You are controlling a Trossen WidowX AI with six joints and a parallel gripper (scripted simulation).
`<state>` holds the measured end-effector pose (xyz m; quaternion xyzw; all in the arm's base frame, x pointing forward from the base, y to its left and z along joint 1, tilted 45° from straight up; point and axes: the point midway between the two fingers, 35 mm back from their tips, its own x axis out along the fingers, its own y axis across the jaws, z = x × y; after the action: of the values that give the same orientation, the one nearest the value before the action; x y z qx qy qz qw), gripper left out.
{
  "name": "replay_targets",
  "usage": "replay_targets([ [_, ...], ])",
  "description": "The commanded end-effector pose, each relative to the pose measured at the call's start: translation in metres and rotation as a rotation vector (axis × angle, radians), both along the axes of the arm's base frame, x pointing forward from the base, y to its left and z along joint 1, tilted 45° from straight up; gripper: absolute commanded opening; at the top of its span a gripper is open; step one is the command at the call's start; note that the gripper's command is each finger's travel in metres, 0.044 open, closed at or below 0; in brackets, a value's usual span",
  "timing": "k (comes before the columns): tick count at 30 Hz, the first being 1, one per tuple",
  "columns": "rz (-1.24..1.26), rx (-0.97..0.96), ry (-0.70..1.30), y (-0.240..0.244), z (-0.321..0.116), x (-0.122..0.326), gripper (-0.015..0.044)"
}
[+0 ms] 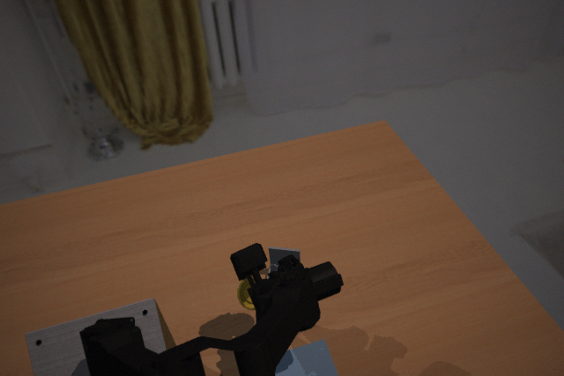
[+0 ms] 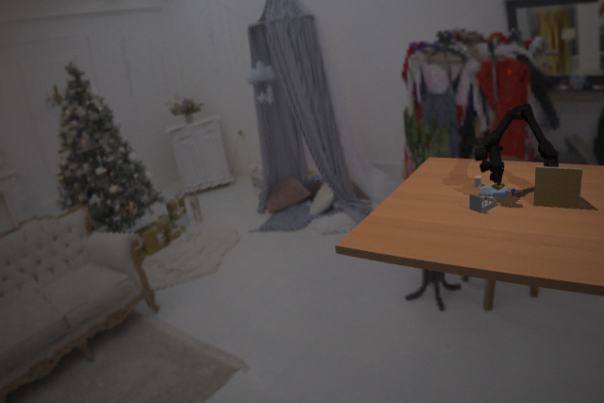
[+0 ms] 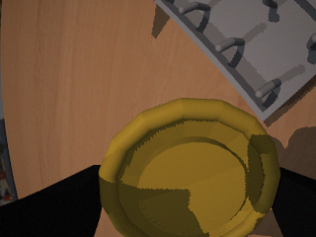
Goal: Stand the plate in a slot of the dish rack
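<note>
So there's one yellow plate (image 3: 188, 174), one grey dish rack (image 3: 240, 23), one pale blue mat (image 1: 309, 357) and one small grey cup (image 2: 478, 180) on the wooden desk (image 1: 364, 208), plus a single black arm with its end effector (image 1: 255, 287) and the pale mounting plate (image 1: 59, 342) its base sits on. In the exterior view a tan box (image 2: 557, 186) stands on the desk near the arm's base too. The plate is clamped in the end effector, fingers closed against its rim and held fairly wide apart by it; in the wrist view the two dark fingers come in at the lower left and lower right corners with the plate filling the space between them, its hollow face turned toward the camera. It's off the desk, hanging under the wrist. The dish rack lies beyond the plate in that view, up toward the top right, tilted diagonally across the frame, with its little upright pegs visible in rows; the plate isn't touching it, just near it. From the top camera only a sliver of yellow peeks out on the left side of the black wrist, and a corner of the rack pokes out just behind it. The blue mat sits close to the arm at the bottom edge of that view, partly covered by it.
</note>
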<state>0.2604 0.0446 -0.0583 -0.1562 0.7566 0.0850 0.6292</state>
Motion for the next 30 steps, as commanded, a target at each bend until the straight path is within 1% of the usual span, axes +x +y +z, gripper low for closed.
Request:
replay_targets([
  [1,0.06,0.071,0.004,-0.001,-0.005,0.0,0.0],
  [15,0.3,0.325,-0.064,-0.009,-0.019,0.004,0.0],
  [30,0.594,0.527,-0.254,-0.019,-0.026,0.011,0.0],
])
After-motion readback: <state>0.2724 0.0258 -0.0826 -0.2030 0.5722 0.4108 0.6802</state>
